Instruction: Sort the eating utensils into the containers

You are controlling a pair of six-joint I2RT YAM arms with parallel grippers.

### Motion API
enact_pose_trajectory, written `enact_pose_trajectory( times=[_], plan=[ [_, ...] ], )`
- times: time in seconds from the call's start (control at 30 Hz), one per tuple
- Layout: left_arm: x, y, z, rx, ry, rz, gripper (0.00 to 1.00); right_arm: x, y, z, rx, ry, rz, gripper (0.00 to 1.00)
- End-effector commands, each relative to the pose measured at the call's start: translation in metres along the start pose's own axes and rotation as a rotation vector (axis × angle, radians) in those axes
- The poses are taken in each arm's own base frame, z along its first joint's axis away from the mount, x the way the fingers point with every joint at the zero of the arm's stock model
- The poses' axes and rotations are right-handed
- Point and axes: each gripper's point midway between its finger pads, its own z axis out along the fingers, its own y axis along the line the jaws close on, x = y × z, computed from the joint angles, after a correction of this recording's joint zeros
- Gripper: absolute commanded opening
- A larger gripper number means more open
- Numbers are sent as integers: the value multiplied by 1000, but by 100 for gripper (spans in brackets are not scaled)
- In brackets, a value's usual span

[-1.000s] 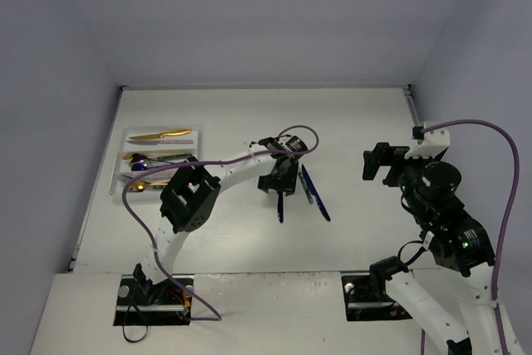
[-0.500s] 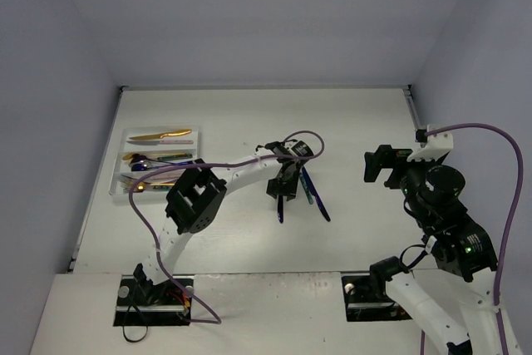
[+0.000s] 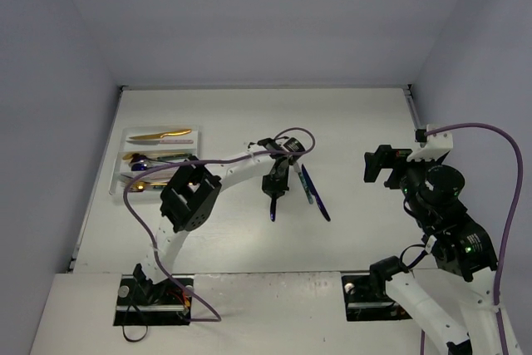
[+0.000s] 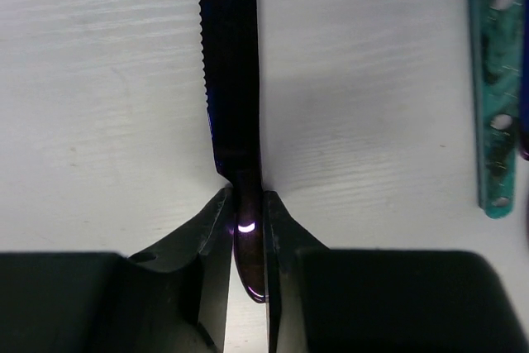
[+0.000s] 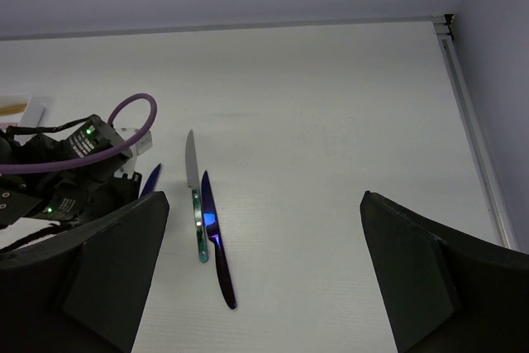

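My left gripper [image 3: 275, 188] is shut on the handle of a dark purple-blue knife [image 3: 273, 208]; in the left wrist view the serrated blade [image 4: 231, 80] runs straight away from the gripper [image 4: 246, 204] over the white table. Just to its right lie a teal-handled silver knife [image 3: 302, 182] [image 5: 196, 204] [image 4: 496, 80] and a dark blue knife [image 3: 317, 199] [image 5: 216, 245], side by side. The white cutlery tray [image 3: 123, 134] stands at the far left and holds a gold knife [image 3: 160, 134] and several other utensils. My right gripper [image 3: 381, 164] [image 5: 264, 287] is open and empty, raised at the right.
The left arm's purple cable [image 3: 298, 135] loops over its wrist. A metal rail [image 3: 411, 106] runs along the table's right edge. Grey walls close the back and sides. Bare table lies between the knives and the right arm.
My left gripper has closed on the purple-blue knife. The two loose knives and the right arm have stayed in place.
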Motion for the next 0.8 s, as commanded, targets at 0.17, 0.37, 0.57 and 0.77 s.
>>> enact_pose_trajectory(
  times=[0.17, 0.37, 0.57, 0.77],
  plan=[
    [-76, 42, -102, 84, -238, -189, 0, -6, 1, 9, 5, -16, -6, 100],
    [-117, 104, -132, 79, -336, -498, 0, -7, 0, 13, 18, -10, -13, 100],
    [-147, 165, -125, 131, -370, -841, 0, -4, -3, 15, 33, -2, -15, 100],
    [-183, 252, -118, 263, -453, -1281, 0, -4, -9, 14, 64, -6, -34, 100]
  ],
)
